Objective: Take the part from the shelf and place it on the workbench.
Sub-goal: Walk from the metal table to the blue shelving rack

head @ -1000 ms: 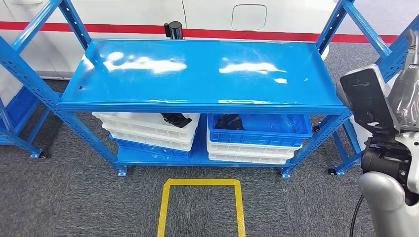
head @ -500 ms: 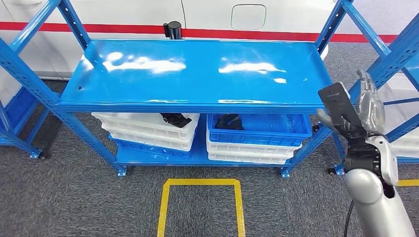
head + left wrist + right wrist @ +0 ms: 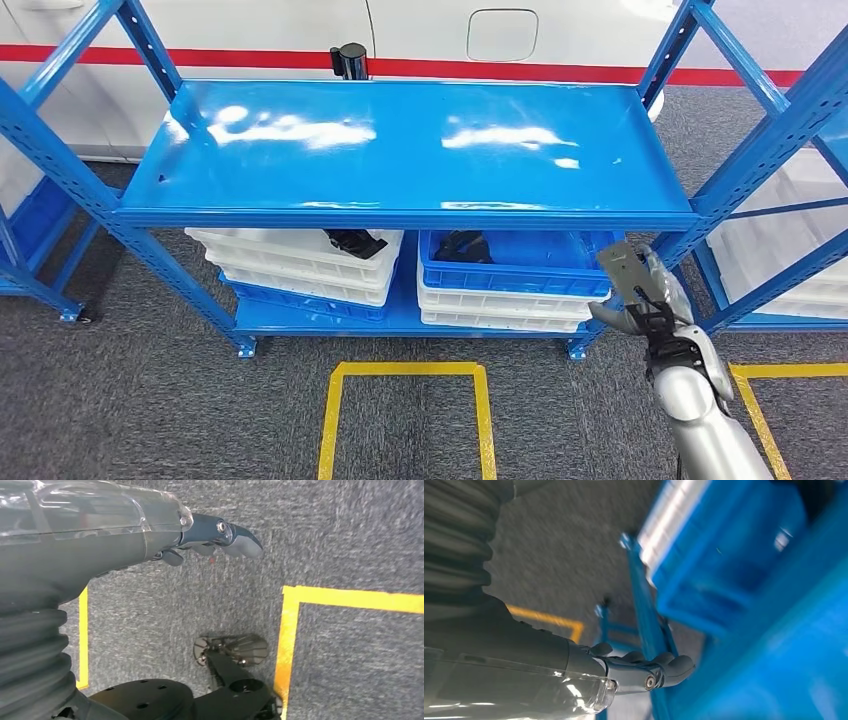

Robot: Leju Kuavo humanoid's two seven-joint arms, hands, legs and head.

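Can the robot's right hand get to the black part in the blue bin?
Probably yes: the right hand sits by the blue bin's right end, holding nothing, but the top shelf overhangs the black part.

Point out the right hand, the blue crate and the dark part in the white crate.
right hand (image 3: 630, 285): head view, back of the hand.
blue crate (image 3: 520, 276): head view, front wall.
dark part (image 3: 354, 241): head view, its middle, above the white crate's rim.

We see two bin stacks (image 3: 300, 265) side by side on the lower shelf (image 3: 400, 318), a part (image 3: 355, 241) in the left top bin.
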